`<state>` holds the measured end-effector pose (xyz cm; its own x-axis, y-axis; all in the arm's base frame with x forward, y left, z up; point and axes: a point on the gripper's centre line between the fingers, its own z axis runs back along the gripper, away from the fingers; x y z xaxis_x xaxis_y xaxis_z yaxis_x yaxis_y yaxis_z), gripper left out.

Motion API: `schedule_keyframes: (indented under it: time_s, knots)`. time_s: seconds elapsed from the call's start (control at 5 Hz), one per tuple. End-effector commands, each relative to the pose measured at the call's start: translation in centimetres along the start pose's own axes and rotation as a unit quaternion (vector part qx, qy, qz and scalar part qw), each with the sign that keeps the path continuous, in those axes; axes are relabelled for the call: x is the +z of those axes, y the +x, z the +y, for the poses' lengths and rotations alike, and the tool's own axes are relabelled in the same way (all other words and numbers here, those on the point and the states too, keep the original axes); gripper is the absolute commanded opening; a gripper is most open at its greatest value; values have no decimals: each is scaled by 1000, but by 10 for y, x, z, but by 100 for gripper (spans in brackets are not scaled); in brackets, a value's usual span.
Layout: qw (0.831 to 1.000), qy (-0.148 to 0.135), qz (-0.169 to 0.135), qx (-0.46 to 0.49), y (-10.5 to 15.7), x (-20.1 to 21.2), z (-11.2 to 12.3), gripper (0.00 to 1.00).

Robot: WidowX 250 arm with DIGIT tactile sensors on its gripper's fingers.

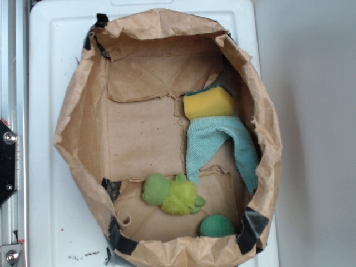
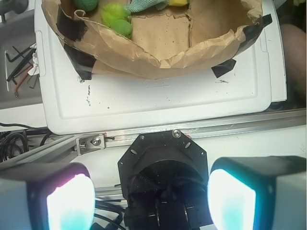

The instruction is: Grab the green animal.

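The green animal (image 1: 172, 194) lies on its side inside the brown paper bag, near the front wall. Its smooth light-green head points left and its fuzzy lime body right. In the wrist view the green animal (image 2: 117, 19) shows at the top edge, partly behind the bag's rim. My gripper (image 2: 151, 191) is open, its two glowing pads (image 2: 72, 201) wide apart with nothing between them. It hangs over the robot's black base, well away from the bag. The exterior view does not show the gripper.
The paper bag (image 1: 72, 139) stands on a white board (image 1: 44, 55). Inside it are a yellow sponge (image 1: 208, 103), a teal cloth (image 1: 222, 144) and a dark green knitted ball (image 1: 217, 227) right of the animal. An aluminium rail (image 2: 192, 125) borders the board, with hex keys (image 2: 19, 62) beside it.
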<state>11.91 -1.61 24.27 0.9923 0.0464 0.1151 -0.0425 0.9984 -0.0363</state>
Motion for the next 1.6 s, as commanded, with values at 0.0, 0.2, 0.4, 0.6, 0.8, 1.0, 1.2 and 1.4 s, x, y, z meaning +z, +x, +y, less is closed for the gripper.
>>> schedule_keyframes:
  time_s: [0.0, 0.2, 0.4, 0.6, 0.8, 1.0, 1.2, 1.4]
  knots:
    - [1000, 0, 0, 0, 0, 0, 0, 100]
    - [1000, 10, -10, -19, 35, -9, -3, 100]
    - [999, 26, -21, -13, 83, -26, 4, 100]
    - [999, 22, -33, -19, 118, -42, 14, 100]
    - [997, 7, -50, -51, 137, -66, 20, 100]
    - [994, 11, -83, -74, 148, -93, 24, 100]
    - [994, 0, -81, -78, 154, -120, 22, 100]
    - [994, -6, -67, -86, 154, -136, 8, 100]
